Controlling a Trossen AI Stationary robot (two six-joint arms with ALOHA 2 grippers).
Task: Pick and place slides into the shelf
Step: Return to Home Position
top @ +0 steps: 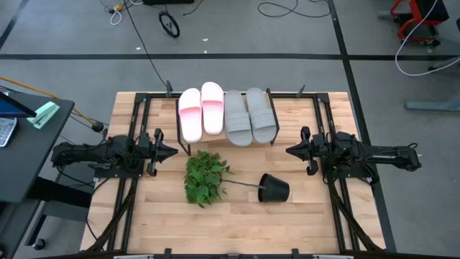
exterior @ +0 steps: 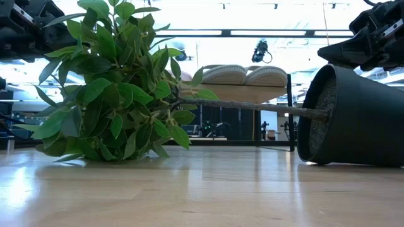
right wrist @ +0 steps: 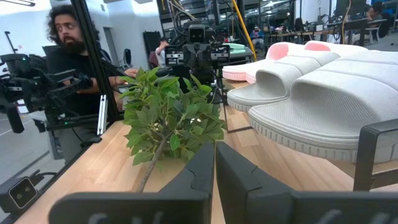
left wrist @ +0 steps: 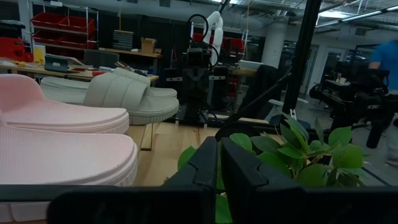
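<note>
Two pale pink slides point(top: 201, 111) and two grey slides point(top: 249, 115) lie side by side, soles down, on the shelf point(exterior: 252, 94) at the table's far middle. The shelf's light top board shows under them in the low view. My left gripper point(top: 172, 152) is shut and hovers level at the table's left, pointing toward the middle, near the pink slides point(left wrist: 62, 143). My right gripper point(top: 290, 150) is shut and hovers level at the right, pointing toward the middle, near the grey slides point(right wrist: 323, 93). Neither gripper touches anything.
A black plant pot point(top: 274, 188) lies tipped on its side on the near half of the table, its stem and green leaves point(top: 205, 176) stretching left between the two grippers. A person point(right wrist: 68, 37) sits beyond the table's left side.
</note>
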